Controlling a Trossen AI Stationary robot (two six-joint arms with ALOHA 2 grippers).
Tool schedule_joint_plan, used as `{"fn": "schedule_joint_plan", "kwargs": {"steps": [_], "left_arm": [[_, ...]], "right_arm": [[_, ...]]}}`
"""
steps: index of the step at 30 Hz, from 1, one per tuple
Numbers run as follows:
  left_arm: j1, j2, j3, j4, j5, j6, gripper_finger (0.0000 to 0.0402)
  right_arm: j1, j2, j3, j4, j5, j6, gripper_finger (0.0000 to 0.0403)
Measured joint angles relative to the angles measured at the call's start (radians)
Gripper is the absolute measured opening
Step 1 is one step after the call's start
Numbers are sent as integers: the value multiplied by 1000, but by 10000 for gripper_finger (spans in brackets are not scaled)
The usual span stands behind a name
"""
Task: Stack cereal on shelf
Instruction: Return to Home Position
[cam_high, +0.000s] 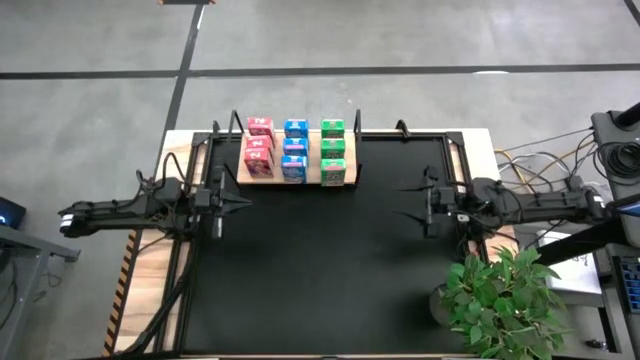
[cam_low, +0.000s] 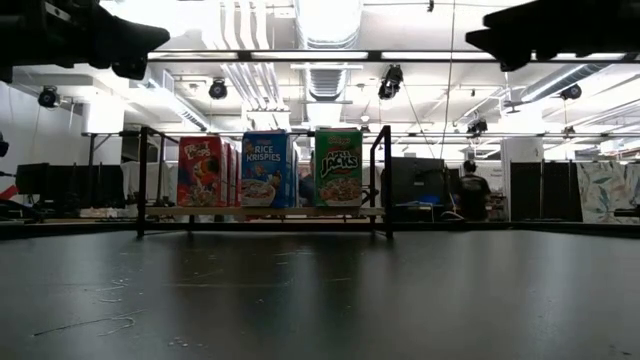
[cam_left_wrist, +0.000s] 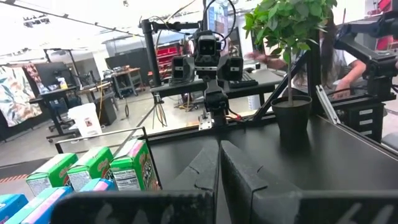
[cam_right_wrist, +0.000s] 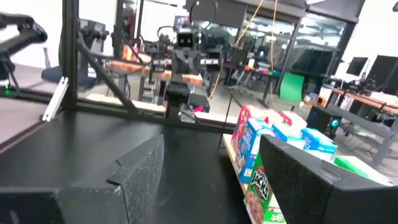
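Note:
The cereal stands on the shelf (cam_high: 313, 165), a light wooden board with black posts at the far edge of the black mat. The boxes form three rows: pink-red (cam_high: 259, 147), blue (cam_high: 294, 150) and green (cam_high: 333, 150). The low view shows the front red (cam_low: 200, 171), blue (cam_low: 266, 170) and green (cam_low: 338, 168) boxes upright on the board. My left gripper (cam_high: 240, 200) hovers at the mat's left side, shut and empty, the pink-red boxes beside it. My right gripper (cam_high: 408, 200) hovers at the mat's right side, open and empty (cam_right_wrist: 211, 180).
A potted plant (cam_high: 495, 290) stands at the near right corner. Cables and equipment (cam_high: 600, 170) lie past the table's right edge. The black mat (cam_high: 320, 280) stretches between the two arms. A person (cam_left_wrist: 348, 62) sits behind the plant, beyond the table.

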Motion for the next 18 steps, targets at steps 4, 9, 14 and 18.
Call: {"fn": "schedule_joint_plan", "kwargs": {"steps": [4,9,14,18], "left_arm": [[0,0,0,-1,0,0,0],[0,1,0,-12,0,0,0],[0,1,-5,-11,0,-38,0],[0,1,-17,-8,0,-64,0]], "right_arm": [[0,-84,-42,-7,1,2,253],[0,-183,-65,-72,2,12,253],[0,-272,-74,-139,3,25,253],[0,-331,-80,-200,3,25,253]]}}
